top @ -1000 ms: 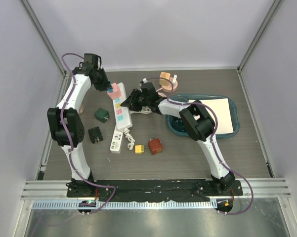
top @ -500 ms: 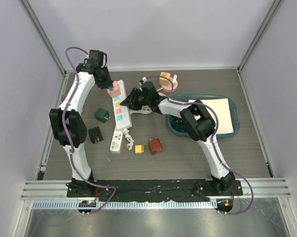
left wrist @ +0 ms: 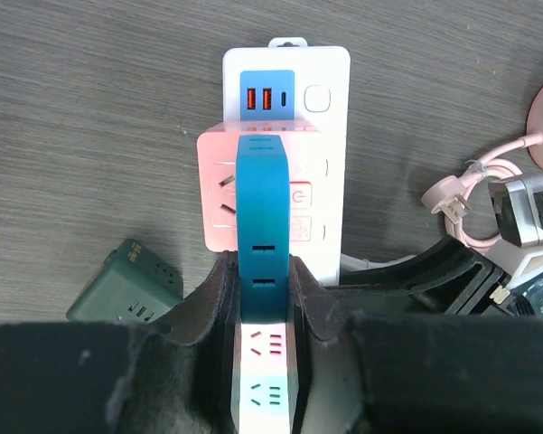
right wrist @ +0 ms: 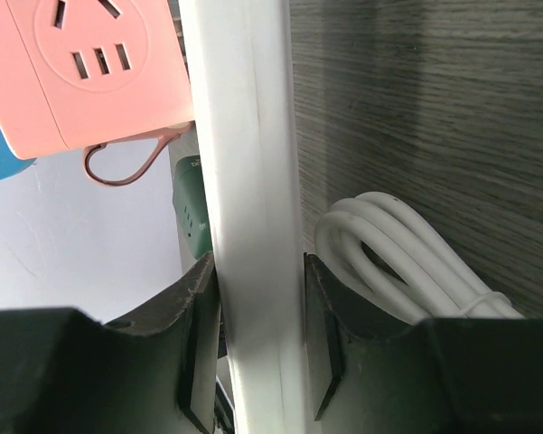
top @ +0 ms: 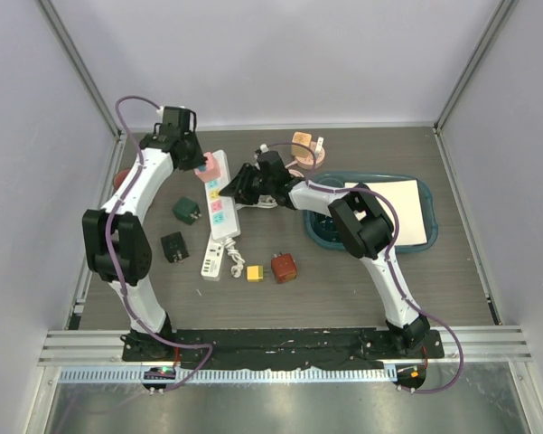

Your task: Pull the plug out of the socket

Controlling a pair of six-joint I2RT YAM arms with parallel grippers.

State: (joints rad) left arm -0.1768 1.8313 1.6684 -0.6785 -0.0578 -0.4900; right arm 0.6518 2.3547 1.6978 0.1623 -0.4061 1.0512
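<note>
A white power strip (top: 219,206) lies lengthwise left of centre on the table. At its far end stands the plug, a pink cube (top: 211,169) with a blue block (left wrist: 262,212) on top. My left gripper (top: 201,163) (left wrist: 264,271) is shut on that blue block from above. The pink cube (left wrist: 219,194) sits against the strip's face (left wrist: 286,81). Whether its prongs are in the socket is hidden. My right gripper (top: 238,185) (right wrist: 257,271) is shut on the strip's long edge (right wrist: 253,226), with the pink cube (right wrist: 95,68) just beyond.
A coiled white cord (right wrist: 397,262) lies by the right fingers. Loose adapters sit around the strip: dark green (top: 186,210), black (top: 173,246), red-brown (top: 283,268), small yellow (top: 254,272). A teal tray (top: 330,237) with white paper is at the right, a peach reel (top: 304,146) behind.
The left arm's elbow has swung nearer and its wrist has shifted slightly right, still holding the plug at the same spot. The right arm and the strip have not moved.
</note>
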